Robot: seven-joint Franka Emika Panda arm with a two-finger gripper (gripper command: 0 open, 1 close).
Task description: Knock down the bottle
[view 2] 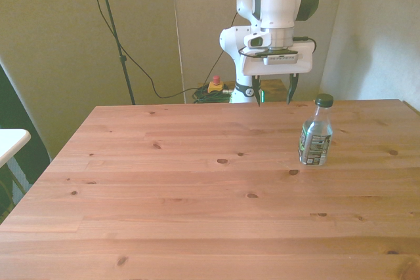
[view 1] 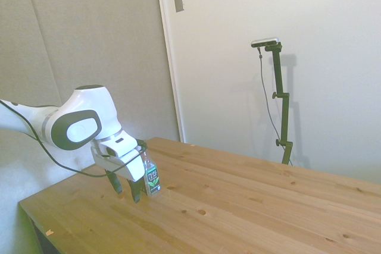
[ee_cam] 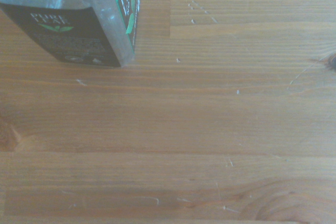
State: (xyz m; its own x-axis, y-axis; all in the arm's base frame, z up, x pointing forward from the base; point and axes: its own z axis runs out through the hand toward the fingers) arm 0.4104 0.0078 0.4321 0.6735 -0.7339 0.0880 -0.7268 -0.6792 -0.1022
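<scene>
Bottle (view 2: pixel 315 139) stands upright on table (view 2: pixel 197 188), cap on, contents not discernible. Gripper (view 2: pixel 274 91) hovers at its 11 o'clock, fingers apart, holding nothing.

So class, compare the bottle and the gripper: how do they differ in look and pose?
The bottle is clear plastic with a dark green cap and label; the gripper is white with dark fingers. The bottle stands upright on the table; the gripper hangs from the arm, fingers pointing down. The bottle is on the front view's right of the gripper, not between the fingers. Both are at the table's far side.
</scene>
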